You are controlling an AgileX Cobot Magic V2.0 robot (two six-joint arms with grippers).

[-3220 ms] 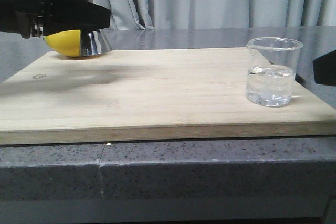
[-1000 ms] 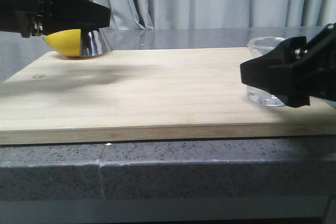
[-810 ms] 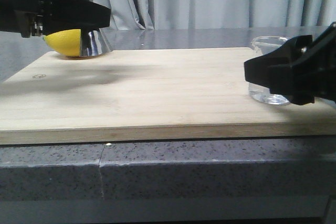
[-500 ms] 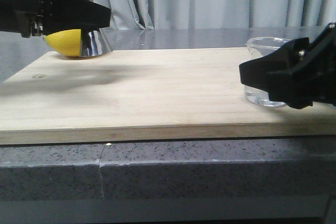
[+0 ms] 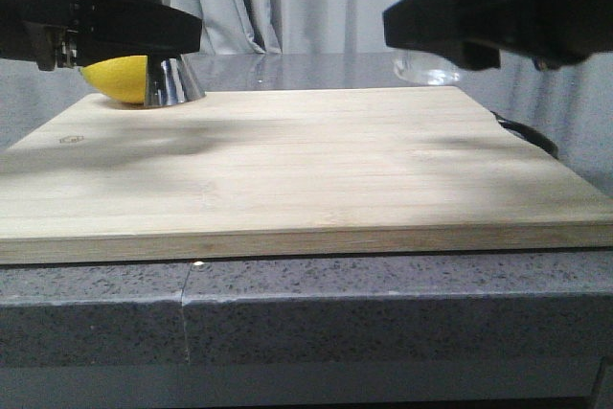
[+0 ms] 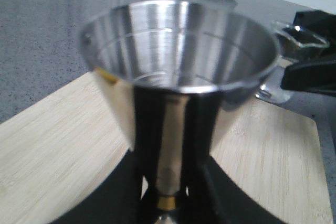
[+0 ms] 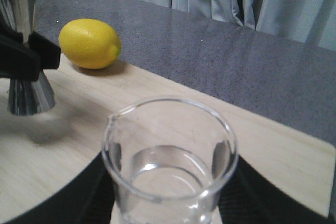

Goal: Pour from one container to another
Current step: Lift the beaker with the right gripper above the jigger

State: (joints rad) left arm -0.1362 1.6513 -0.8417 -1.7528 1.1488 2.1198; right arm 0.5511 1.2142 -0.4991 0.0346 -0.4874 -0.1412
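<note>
a: front view first. how far is the pouring, do you think?

b: i judge it is in the carrying step. nearest to the camera is the wooden board (image 5: 287,170), and nothing stands on its front part. above its far right corner the right gripper (image 5: 421,21) holds the beaker (image 5: 426,66) in the air, clear of the board. the rim of the glass shows above the black fingers and the bottom under them.

a: is the liquid inside the glass?

b: yes. in the right wrist view the beaker (image 7: 170,161) is upright between the two fingers (image 7: 89,192), closed on its sides, with clear liquid in the lower part. so nothing is poured yet, as far as i can see.

a: and the other container?

b: the jigger (image 5: 172,79) is in the air above the far left of the board, with the lemon (image 5: 115,79) just beside it on the far side. the left gripper (image 5: 144,31) is closed on its narrow waist and steadies it. in the left wrist view the jigger (image 6: 178,72) has its upper cup open upward, and the cup looks dry.

a: what is left to do?

b: the beaker is well apart from the jigger, so the right arm must bring it across to the left, put the lip over the cup, and tip it. both arms are level, reaching inward from their own sides.
</note>
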